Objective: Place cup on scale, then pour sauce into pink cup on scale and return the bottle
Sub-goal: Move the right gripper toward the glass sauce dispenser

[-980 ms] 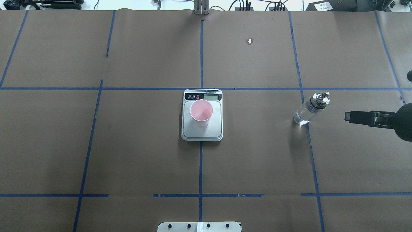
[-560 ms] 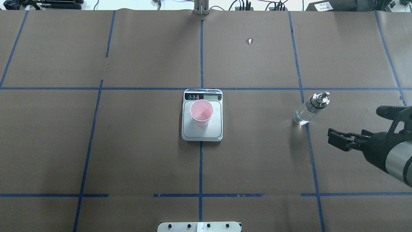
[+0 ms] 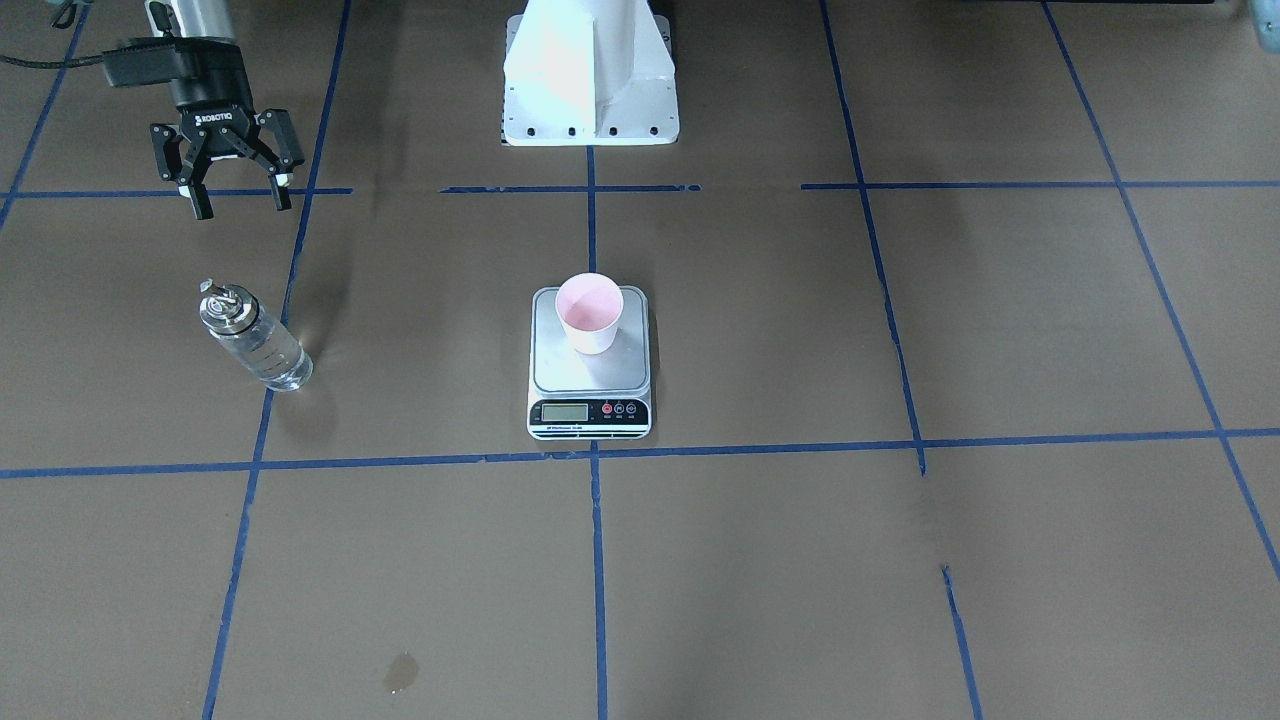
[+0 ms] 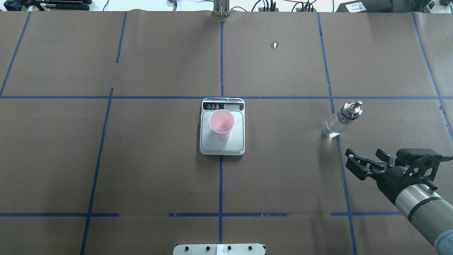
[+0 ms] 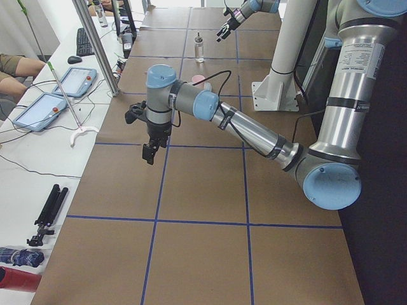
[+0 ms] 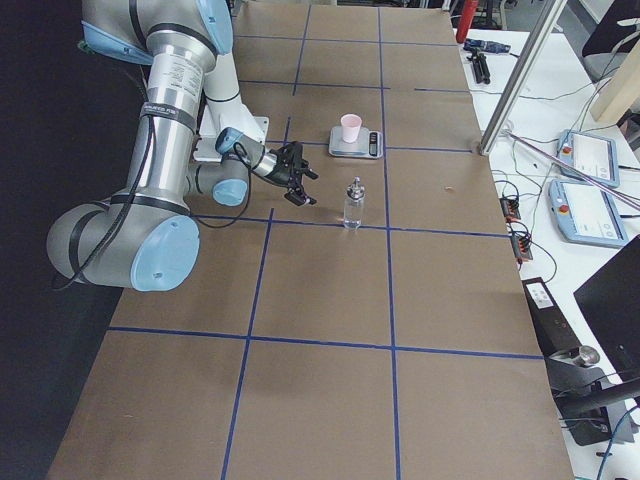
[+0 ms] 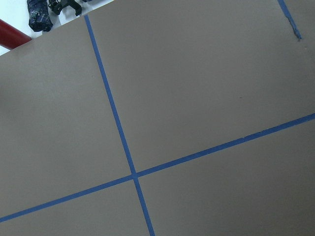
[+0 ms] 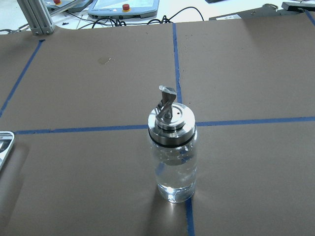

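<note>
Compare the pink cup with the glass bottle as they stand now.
The cup is opaque pale pink; the bottle is clear glass. The cup is open at the top; the bottle wears a shiny metal cap with a spout. The cup stands on the scale; the bottle stands straight on the brown table, off to one side. Both are upright, and nothing grips either.

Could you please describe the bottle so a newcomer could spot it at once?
On the brown table with its blue tape grid, find the scale at the centre, carrying the pink cup. Towards the robot's right, the bottle stands upright on a tape line, near the open right gripper. It alone is clear glass with a shiny metal spout cap.
</note>
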Controlling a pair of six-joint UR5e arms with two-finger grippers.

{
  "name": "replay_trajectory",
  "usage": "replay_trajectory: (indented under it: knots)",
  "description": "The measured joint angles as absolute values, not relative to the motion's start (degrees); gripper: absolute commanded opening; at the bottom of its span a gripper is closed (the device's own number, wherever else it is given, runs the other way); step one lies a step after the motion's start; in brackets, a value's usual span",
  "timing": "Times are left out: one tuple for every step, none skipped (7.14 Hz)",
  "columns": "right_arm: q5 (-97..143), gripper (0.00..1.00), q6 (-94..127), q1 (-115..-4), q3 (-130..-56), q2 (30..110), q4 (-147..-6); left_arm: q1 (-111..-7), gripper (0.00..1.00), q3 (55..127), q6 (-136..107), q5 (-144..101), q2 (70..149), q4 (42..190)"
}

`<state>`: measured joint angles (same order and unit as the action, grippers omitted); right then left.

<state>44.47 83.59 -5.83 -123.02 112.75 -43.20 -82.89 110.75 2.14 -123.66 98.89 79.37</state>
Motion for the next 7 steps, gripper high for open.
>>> replay_trajectory:
  knots:
    - [41.2,1.0,82.0,-4.9,-120.6,112.5,-40.2,-82.9,1.0,110.9,2.1,-123.7,98.9,79.4]
    - [39.7,1.0,79.3,-4.3,-118.7,111.3,-38.8,-82.9,1.0,110.9,2.1,-123.7,98.9,79.4]
    - [38.7,1.0,76.9,-4.1,-116.5,109.5,-37.9,-82.9,1.0,110.8,2.2,-123.7,98.8,79.4]
    - [37.6,1.0,74.7,-4.1,-114.4,107.8,-37.5,-82.9,1.0,110.8,2.2,-123.7,98.8,79.4]
    - [36.8,1.0,72.9,-4.1,-113.2,106.8,-37.3,-82.9,1.0,110.8,2.2,-123.7,98.7,79.4]
    - [35.9,1.0,72.0,-4.1,-112.5,106.3,-37.2,-82.9,1.0,110.8,2.2,-123.7,98.6,79.4]
    - [35.1,1.0,71.6,-4.1,-112.1,106.1,-37.2,-82.9,1.0,110.8,2.2,-123.6,98.5,79.4]
